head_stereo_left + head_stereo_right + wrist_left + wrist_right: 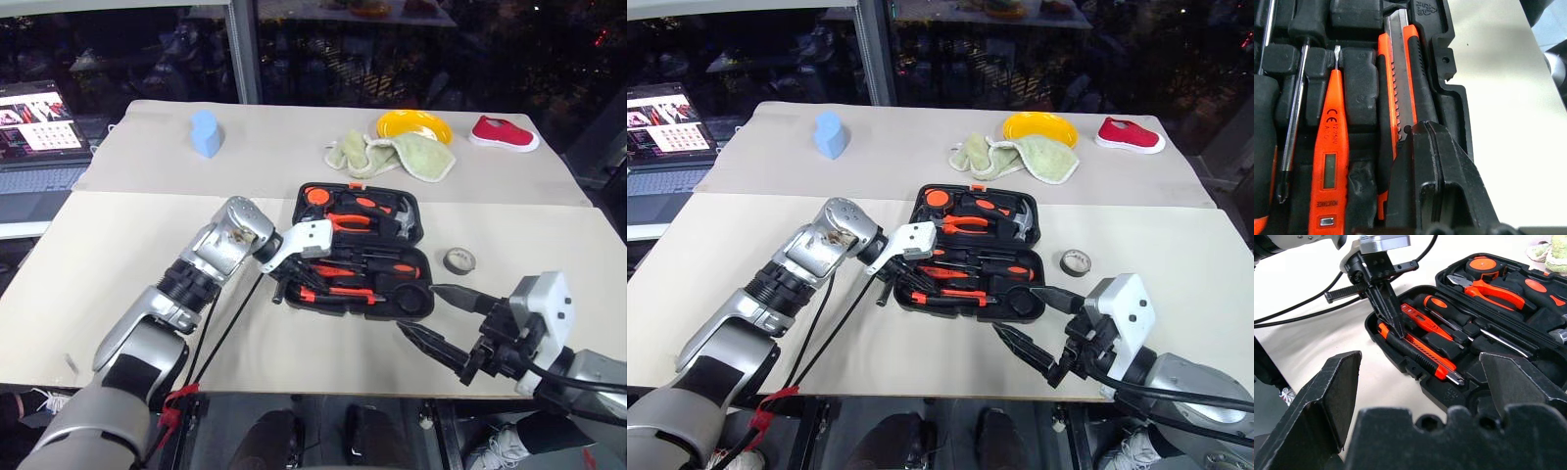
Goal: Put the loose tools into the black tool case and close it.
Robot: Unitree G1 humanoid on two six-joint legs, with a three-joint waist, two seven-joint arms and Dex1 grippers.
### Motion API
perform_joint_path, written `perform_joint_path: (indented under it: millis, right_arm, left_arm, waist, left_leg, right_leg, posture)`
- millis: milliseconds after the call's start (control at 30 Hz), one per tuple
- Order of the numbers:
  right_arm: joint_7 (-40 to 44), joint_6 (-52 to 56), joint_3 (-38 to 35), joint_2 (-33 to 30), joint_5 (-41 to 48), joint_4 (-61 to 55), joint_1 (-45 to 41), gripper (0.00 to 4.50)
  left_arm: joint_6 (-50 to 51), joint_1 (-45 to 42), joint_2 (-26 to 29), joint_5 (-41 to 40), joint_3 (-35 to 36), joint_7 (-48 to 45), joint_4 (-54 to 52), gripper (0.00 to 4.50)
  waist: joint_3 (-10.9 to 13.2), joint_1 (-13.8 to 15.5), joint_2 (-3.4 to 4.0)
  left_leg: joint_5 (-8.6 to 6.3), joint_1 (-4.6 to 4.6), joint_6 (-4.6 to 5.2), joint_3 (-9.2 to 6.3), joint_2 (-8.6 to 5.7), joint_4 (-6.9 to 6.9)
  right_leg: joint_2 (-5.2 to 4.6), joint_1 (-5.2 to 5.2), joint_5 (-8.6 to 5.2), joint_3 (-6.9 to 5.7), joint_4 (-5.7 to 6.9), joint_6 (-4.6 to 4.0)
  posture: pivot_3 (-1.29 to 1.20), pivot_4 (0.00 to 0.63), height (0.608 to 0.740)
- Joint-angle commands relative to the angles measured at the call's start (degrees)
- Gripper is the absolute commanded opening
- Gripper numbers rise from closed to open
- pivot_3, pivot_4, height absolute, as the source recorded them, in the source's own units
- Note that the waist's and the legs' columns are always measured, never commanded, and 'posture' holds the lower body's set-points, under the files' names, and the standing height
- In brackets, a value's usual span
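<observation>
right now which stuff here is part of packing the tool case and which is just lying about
Part of the job:
- black tool case, open
- utility knife in the case, left gripper shut, fingertips on it
- tape roll, on the table beside the case
- right gripper, open

Just lying about:
- yellow plate
- green cloth
- red shoe
- blue object
- laptop

The black tool case (407, 240) looks like matt moulded plastic; the utility knife (1398, 98) shows glossy orange plastic around a dull metal blade.

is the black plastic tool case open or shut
Open: the black plastic tool case lies flat with its lid back, and orange-handled tools sit in its recesses. The dark tape roll lies outside it.
</observation>
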Motion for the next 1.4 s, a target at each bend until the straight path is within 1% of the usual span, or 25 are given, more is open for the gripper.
perform_joint_path:
  millis: [33, 233, 333, 400, 467, 533, 600, 667, 700, 733, 767, 833, 900, 967, 1000, 1033, 1067, 1133, 1200, 1267, 1367, 1400]
  right_arm:
    - [-0.46, -0.73, -1.18, 0.05, 1.47, -1.24, -0.20, 4.50]
    - [-1.07, -0.67, -0.86, -0.08, 1.92, -0.94, -0.92, 4.50]
    - [-1.24, -0.61, -0.87, -0.22, 2.21, -0.82, -1.08, 4.50]
    - [-1.23, -0.57, -0.92, -0.28, 2.28, -0.80, -0.97, 4.50]
    - [-0.97, -0.59, -0.85, -0.20, 1.74, -0.76, -0.55, 4.50]
    - [-0.87, -0.87, -0.81, 0.08, -0.58, -0.39, 0.20, 4.50]
    - [-1.56, -1.04, -1.15, 0.73, -2.94, 1.02, 0.72, 4.50]
    - [-1.59, -0.87, -2.24, 0.72, -5.86, 3.47, 1.30, 4.50]
    - [-0.72, -0.58, -3.38, 0.03, -7.21, 5.02, 1.75, 4.50]
    - [0.88, -0.19, -5.17, -1.42, -8.47, 7.44, 1.92, 4.50]
    - [2.30, -0.08, -6.51, -2.39, -9.38, 9.33, 2.09, 4.50]
    - [7.36, 1.35, -9.18, -8.15, -11.10, 16.72, -0.17, 4.50]
    - [12.37, 1.63, -9.38, -13.20, -12.88, 22.56, -2.48, 4.50]
    - [17.16, 1.02, -7.34, -17.63, -14.94, 27.81, -5.41, 4.50]
    - [19.23, 0.65, -5.30, -19.88, -16.14, 30.64, -7.58, 4.50]
    - [21.18, -0.17, -3.09, -21.69, -17.62, 33.30, -9.68, 4.50]
    - [23.28, -0.93, 0.07, -23.51, -19.10, 36.32, -12.84, 4.50]
    - [27.19, -2.00, 6.18, -25.66, -21.64, 41.29, -19.18, 4.50]
    - [31.03, -3.55, 15.25, -25.60, -26.63, 46.28, -28.44, 4.50]
    - [34.45, -5.43, 23.36, -23.82, -32.28, 51.40, -36.96, 4.50]
    - [39.16, -8.56, 31.76, -20.15, -39.21, 58.45, -46.27, 4.50]
    - [40.40, -9.53, 33.52, -19.13, -40.94, 60.35, -48.37, 4.50]
  left_arm:
    - [-2.56, 1.31, 0.33, 1.61, -1.04, -0.16, -0.40, 0.01]
    - [-11.85, 5.02, 1.25, 7.09, -4.36, 2.17, -1.14, 0.01]
    - [-15.14, 5.69, 1.22, 9.22, -4.85, 3.64, 0.24, 0.01]
    - [-15.49, 5.37, 0.34, 9.11, -3.81, 4.81, 1.50, 0.01]
    - [-14.62, 4.64, -0.69, 7.65, -1.78, 5.61, 2.17, 0.01]
    - [-14.28, 3.75, -1.38, 4.16, 2.12, 5.40, 2.13, 0.01]
    - [-13.67, 3.14, -1.99, 0.05, 6.38, 4.86, 2.24, 0.01]
    - [-10.83, 2.00, -1.85, -3.47, 9.78, 3.62, 3.05, 0.01]
    - [-9.08, 1.15, -1.41, -4.79, 11.12, 2.75, 3.50, 0.26]
    - [-6.14, -0.16, -0.87, -7.01, 12.98, 1.32, 4.03, 0.52]
    - [-4.01, -1.08, -0.69, -8.57, 14.18, 0.51, 4.32, 0.69]
    - [1.36, -3.28, 0.04, -13.90, 19.24, -0.02, 3.63, 1.38]
    - [2.12, -3.08, 1.04, -15.98, 21.19, -0.65, 1.26, 2.11]
    - [2.20, -1.61, 2.24, -17.15, 21.54, -1.74, -2.12, 2.76]
    - [2.95, -0.72, 3.04, -18.26, 21.89, -2.47, -4.16, 3.18]
    - [4.16, -0.10, 3.59, -19.23, 22.03, -2.63, -6.02, 3.47]
    - [5.23, 0.62, 4.24, -20.20, 22.30, -2.74, -8.10, 3.95]
    - [7.09, 1.80, 5.21, -21.70, 22.60, -2.52, -11.64, 4.45]
    - [8.10, 3.24, 6.47, -23.00, 22.87, -2.65, -15.33, 4.45]
    - [8.39, 4.23, 7.34, -23.78, 23.00, -2.35, -17.92, 4.45]
    - [9.25, 4.87, 8.03, -24.72, 23.15, -1.19, -20.15, 4.45]
    - [9.52, 4.97, 8.17, -24.93, 23.16, -0.83, -20.61, 4.45]
  waist:
    - [0.00, -0.04, 0.01]
    - [-0.03, -0.04, 0.03]
    - [-0.05, 0.06, 0.06]
    - [-0.06, 0.07, 0.07]
    - [-0.06, 0.08, 0.08]
    - [-0.07, 0.12, 0.09]
    - [-0.05, 0.05, 0.06]
    - [-0.04, -0.05, 0.05]
    - [-0.04, -0.07, 0.05]
    - [-0.04, -0.06, 0.05]
    - [-0.04, -0.07, 0.05]
    - [-0.04, -0.19, 0.05]
    - [-0.02, -0.29, 0.04]
    - [-0.02, -0.59, 0.10]
    - [-0.02, -0.69, 0.11]
    - [-0.02, -0.78, 0.11]
    - [-0.02, -0.96, 0.12]
    - [0.00, -1.18, 0.11]
    - [0.03, -1.48, 0.10]
    - [0.06, -1.75, 0.12]
    - [0.09, -1.85, 0.13]
    - [0.10, -1.85, 0.13]
  left_leg:
    - [0.00, 0.00, 0.00, 0.00, 0.00, 0.00]
    - [-0.01, 0.07, 0.01, 0.00, 0.00, -0.02]
    - [-0.02, 0.32, 0.03, 0.00, 0.00, -0.08]
    - [-0.34, 0.61, 0.55, -0.01, 0.01, -0.15]
    - [-0.36, 1.11, 0.58, -0.02, 0.03, -0.24]
    - [-0.36, 1.33, 0.59, -0.02, 0.03, -0.29]
    - [-0.36, 1.37, 0.59, -0.03, 0.03, -0.27]
    - [-0.36, 1.13, 0.60, -0.01, 0.03, -0.22]
    - [-0.35, 1.00, 0.60, 0.01, 0.02, -0.16]
    - [-0.36, 0.85, 0.61, 0.02, 0.00, -0.08]
    - [-0.12, 0.81, 0.19, 0.03, -0.03, -0.09]
    - [-0.10, 0.56, 0.16, 0.04, -0.06, -0.11]
    - [-0.09, 0.40, 0.16, 0.21, -0.11, -0.09]
    - [-0.09, 0.43, 0.15, 0.22, -0.11, -0.15]
    - [-0.09, 0.46, 0.14, 0.27, -0.11, -0.25]
    - [-0.06, 0.47, 0.10, 0.27, -0.11, -0.36]
    - [-0.03, 0.48, 0.05, 0.24, -0.08, -0.41]
    - [0.01, 0.44, -0.02, 0.21, -0.06, -0.46]
    - [0.04, 0.33, -0.07, 0.20, -0.04, -0.45]
    - [0.04, 0.33, -0.07, 0.21, -0.03, -0.44]
    - [0.04, 0.32, -0.07, 0.23, -0.03, -0.42]
    - [0.04, 0.33, -0.07, 0.23, -0.03, -0.43]
  right_leg:
    - [0.00, 0.01, 0.00, 0.00, 0.00, 0.00]
    - [-0.02, 0.07, 0.00, 0.02, -0.01, 0.00]
    - [-0.06, 0.30, 0.00, 0.03, -0.04, 0.00]
    - [-0.07, 0.65, -0.01, 0.01, -0.12, 0.01]
    - [-0.08, 1.06, -0.05, 0.00, -0.25, 0.08]
    - [-0.09, 1.21, -0.41, 0.00, -0.35, 0.61]
    - [-0.10, 1.29, -0.46, 0.00, -0.38, 0.70]
    - [-0.09, 1.11, -0.44, 0.00, -0.35, 0.69]
    - [-0.07, 1.02, -0.37, 0.01, -0.24, 0.58]
    - [-0.07, 0.88, -0.18, 0.01, -0.06, 0.27]
    - [-0.06, 0.80, -0.15, 0.00, -0.04, 0.23]
    - [-0.05, 0.54, -0.14, -0.01, -0.04, 0.21]
    - [-0.01, 0.25, -0.13, -0.08, 0.02, 0.23]
    - [-0.05, 0.27, -0.12, -0.04, -0.03, 0.22]
    - [-0.07, 0.26, -0.13, 0.01, -0.05, 0.21]
    - [-0.10, 0.26, -0.13, 0.06, -0.09, 0.20]
    - [-0.12, 0.27, -0.13, 0.11, -0.11, 0.14]
    - [-0.12, 0.20, -0.12, 0.12, -0.09, 0.06]
    - [-0.11, 0.09, -0.08, 0.10, -0.07, 0.00]
    - [-0.12, 0.10, -0.08, 0.12, -0.08, -0.01]
    - [-0.12, 0.08, -0.07, 0.11, -0.08, -0.02]
    - [-0.12, 0.08, -0.07, 0.11, -0.08, -0.02]
  posture:
    - [0.00, 0.150, 0.740]
    - [0.00, 0.150, 0.740]
    - [0.00, 0.150, 0.740]
    - [0.00, 0.150, 0.740]
    - [0.00, 0.150, 0.740]
    - [0.00, 0.150, 0.740]
    - [0.00, 0.150, 0.740]
    - [0.00, 0.150, 0.740]
    - [0.00, 0.150, 0.740]
    - [0.00, 0.150, 0.740]
    - [0.00, 0.150, 0.740]
    - [0.00, 0.150, 0.740]
    - [0.00, 0.150, 0.740]
    - [0.00, 0.150, 0.740]
    - [0.00, 0.150, 0.740]
    - [0.00, 0.150, 0.740]
    - [0.00, 0.150, 0.740]
    - [0.00, 0.150, 0.740]
    - [0.00, 0.150, 0.740]
    - [0.00, 0.150, 0.740]
    - [0.00, 0.150, 0.740]
    - [0.00, 0.150, 0.740]
